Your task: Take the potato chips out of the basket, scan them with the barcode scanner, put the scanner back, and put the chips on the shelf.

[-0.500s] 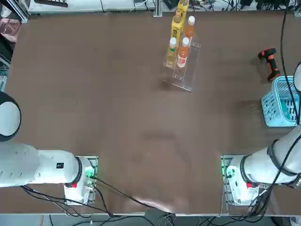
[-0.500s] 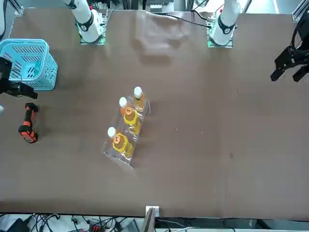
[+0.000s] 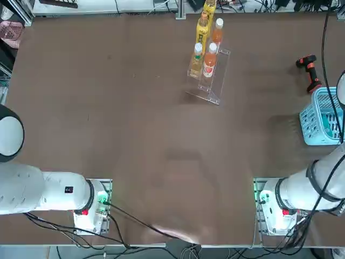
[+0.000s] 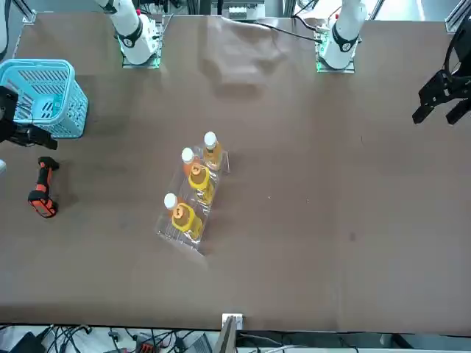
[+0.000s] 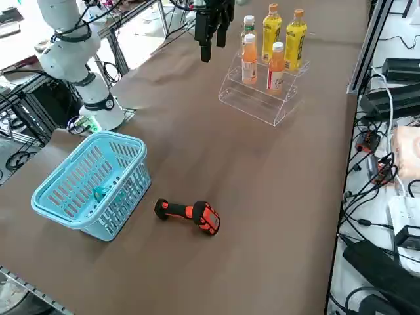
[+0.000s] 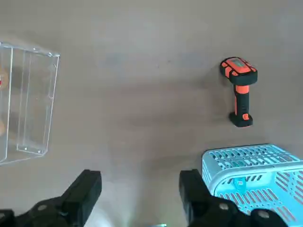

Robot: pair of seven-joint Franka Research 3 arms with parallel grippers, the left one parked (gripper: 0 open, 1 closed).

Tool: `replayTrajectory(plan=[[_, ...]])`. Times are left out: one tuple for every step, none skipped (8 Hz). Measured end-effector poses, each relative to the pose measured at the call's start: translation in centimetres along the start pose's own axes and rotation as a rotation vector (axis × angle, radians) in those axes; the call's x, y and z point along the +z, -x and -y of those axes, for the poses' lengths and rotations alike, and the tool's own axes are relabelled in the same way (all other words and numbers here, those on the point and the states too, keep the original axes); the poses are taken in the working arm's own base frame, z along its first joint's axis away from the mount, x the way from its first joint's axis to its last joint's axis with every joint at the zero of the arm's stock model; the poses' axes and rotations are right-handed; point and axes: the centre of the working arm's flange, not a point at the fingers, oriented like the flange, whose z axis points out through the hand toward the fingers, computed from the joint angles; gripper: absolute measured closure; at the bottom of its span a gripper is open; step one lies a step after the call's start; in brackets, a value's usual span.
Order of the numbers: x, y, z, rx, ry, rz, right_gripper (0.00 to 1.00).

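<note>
The light blue lattice basket [image 5: 125, 197] stands on the brown table at my right, also seen in the wrist view, basket [image 6: 251, 198]. A small teal potato chips packet [image 6: 239, 183] lies inside it, chips [image 5: 98, 192]. Beside the basket, toward the table's far edge, the black and orange barcode scanner [image 5: 187, 213] lies on its side, scanner [image 6: 240, 90]. The clear acrylic shelf [image 5: 252, 98] stands further along the table, shelf [image 3: 215, 81]. My right gripper [image 6: 139, 191] hovers high beside the basket, open with nothing between its fingers, gripper [image 4: 22, 131].
Several orange and yellow drink bottles [image 3: 207, 59] stand on the shelf's upper steps. Cables and power strips [image 5: 387, 197] lie past the table's far edge. The arms' bases [image 3: 272, 208] sit at the near edge.
</note>
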Motion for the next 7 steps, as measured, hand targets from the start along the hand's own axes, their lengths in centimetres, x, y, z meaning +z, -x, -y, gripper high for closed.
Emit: replayTrajectory(plan=[[0.3, 0.3, 0.0, -0.007, 0.001, 0.03, 0.0], [1.1, 0.7, -0.3, -0.022, 0.001, 0.083, 0.0], [2.3, 1.0, -2.0, -0.02, -0.001, 0.135, 0.0], [4.2, 1.1, -5.2, 0.001, -0.014, 0.181, 0.0], [6.3, 1.5, -9.0, 0.021, -0.036, 0.218, 0.0], [8.0, 2.3, -12.3, 0.035, -0.05, 0.228, 0.0], [9.3, 3.5, -14.3, 0.032, -0.035, 0.208, 0.0]])
